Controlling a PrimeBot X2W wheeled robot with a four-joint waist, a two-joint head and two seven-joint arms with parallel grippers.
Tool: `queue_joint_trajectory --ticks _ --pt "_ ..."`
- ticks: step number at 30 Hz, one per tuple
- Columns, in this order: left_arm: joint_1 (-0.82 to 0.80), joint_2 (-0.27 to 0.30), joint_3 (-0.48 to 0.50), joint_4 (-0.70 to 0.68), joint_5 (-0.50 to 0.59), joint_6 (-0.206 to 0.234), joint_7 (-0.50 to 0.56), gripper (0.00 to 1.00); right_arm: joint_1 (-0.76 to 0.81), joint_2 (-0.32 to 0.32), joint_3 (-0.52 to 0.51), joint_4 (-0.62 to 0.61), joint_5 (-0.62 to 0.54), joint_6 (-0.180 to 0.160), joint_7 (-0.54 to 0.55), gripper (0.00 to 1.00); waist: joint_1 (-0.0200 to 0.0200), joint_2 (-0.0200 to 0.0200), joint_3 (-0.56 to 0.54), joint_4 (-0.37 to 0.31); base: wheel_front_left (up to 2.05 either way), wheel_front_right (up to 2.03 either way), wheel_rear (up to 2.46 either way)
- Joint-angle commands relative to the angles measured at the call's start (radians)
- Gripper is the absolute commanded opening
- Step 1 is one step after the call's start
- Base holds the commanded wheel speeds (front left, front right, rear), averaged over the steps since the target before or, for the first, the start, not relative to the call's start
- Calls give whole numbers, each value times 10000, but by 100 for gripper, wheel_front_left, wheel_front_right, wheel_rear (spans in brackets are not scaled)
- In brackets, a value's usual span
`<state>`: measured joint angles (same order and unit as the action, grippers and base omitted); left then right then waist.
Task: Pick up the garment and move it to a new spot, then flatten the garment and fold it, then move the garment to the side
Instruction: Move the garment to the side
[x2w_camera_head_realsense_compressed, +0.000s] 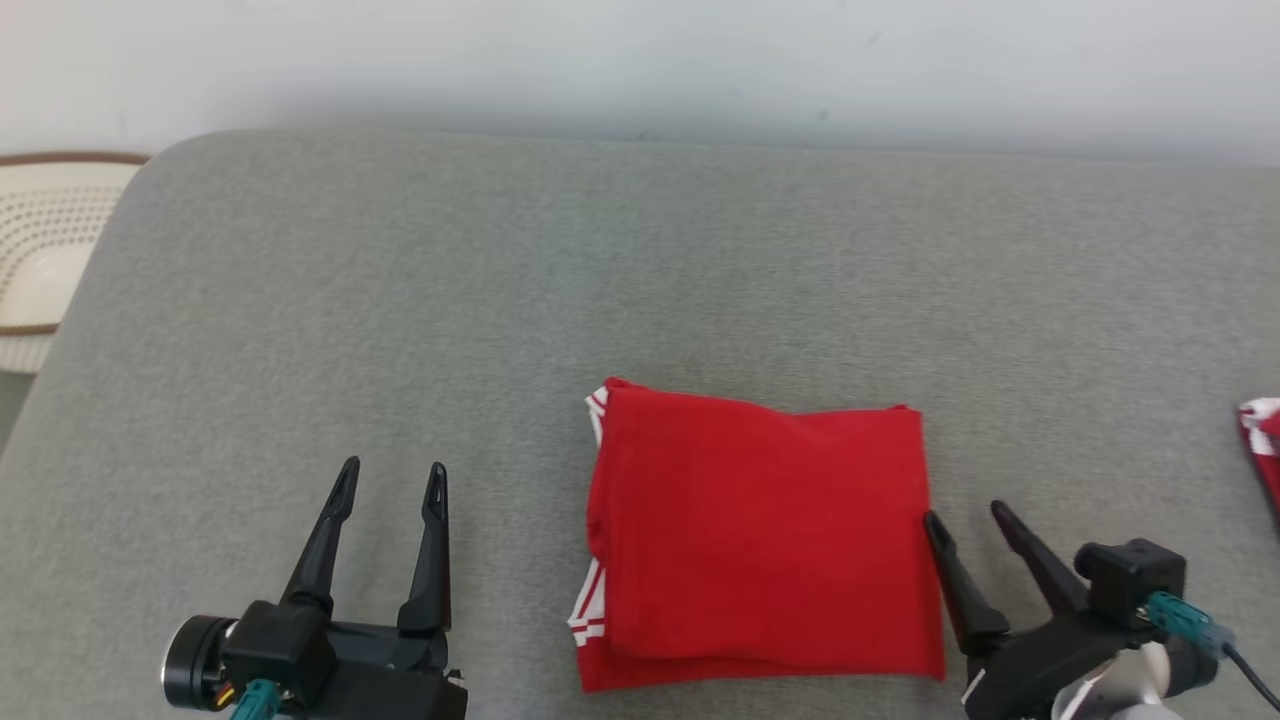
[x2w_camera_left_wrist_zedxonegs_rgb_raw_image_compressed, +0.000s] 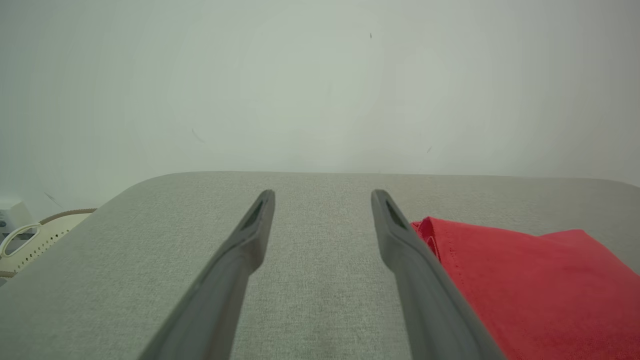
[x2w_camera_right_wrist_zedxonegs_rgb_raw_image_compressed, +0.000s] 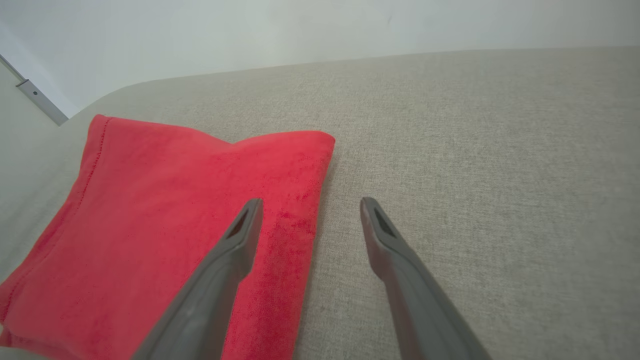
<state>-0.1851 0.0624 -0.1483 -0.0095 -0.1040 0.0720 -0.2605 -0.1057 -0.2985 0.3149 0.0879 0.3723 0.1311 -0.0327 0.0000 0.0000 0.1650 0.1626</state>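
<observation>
1. Garment (x2w_camera_head_realsense_compressed: 760, 540) lies well to the right of the left pincer (x2w_camera_head_realsense_compressed: 392, 468), which is wide open and empty.
2. It is a folded red near-square, centre-front on the grey worktop (x2w_camera_head_realsense_compressed: 500, 300).
3. The right pincer (x2w_camera_head_realsense_compressed: 964, 513), spread wide and empty, straddles its right edge. This is the nearer arm, so probably the one to move it aside.

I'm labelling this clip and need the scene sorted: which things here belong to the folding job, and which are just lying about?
Part of the job:
- folded red garment
- left gripper, jaws open, apart from the garment
- right gripper, jaws open at the garment's right edge

Lying about:
- red-and-white cloth, cut off at the far right
- cream perforated object with brown trim, far left
</observation>
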Motion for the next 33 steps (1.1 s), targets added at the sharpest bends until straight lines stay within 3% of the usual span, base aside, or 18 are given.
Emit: queue_joint_trajectory --ticks 1,11,12,13,14,21,33 --pt "-31 0 -10 -2 11 22 -35 100 -181 -50 132 203 181 -7 -50 100 0 0 195 324 0 0 0" --pt "-92 -48 -105 46 -64 10 -35 100 -1001 -56 647 2193 814 -7 -101 100 0 0 316 905 0 0 0" --pt "-90 -57 -112 53 -61 18 -35 100 -1119 -8 767 2413 1017 -7 -79 42 0 0 327 934 0 0 0" --pt "-82 -58 -114 49 -63 33 -35 100 -1170 -18 815 2499 1102 -7 -136 5 0 0 332 939 0 0 0" --pt "-72 -63 -111 39 -58 48 -35 100 -1184 -30 892 2584 1216 -7 -110 0 0 0 339 933 0 0 0" --pt "-85 -48 -49 -84 74 75 -35 100 -1385 -292 1027 2515 1378 -9 -661 0 0 0 402 537 0 0 0" --pt "-329 164 48 -338 264 26 -34 100 -628 -750 262 1265 311 -9 -952 0 0 0 668 -1204 0 0 0"
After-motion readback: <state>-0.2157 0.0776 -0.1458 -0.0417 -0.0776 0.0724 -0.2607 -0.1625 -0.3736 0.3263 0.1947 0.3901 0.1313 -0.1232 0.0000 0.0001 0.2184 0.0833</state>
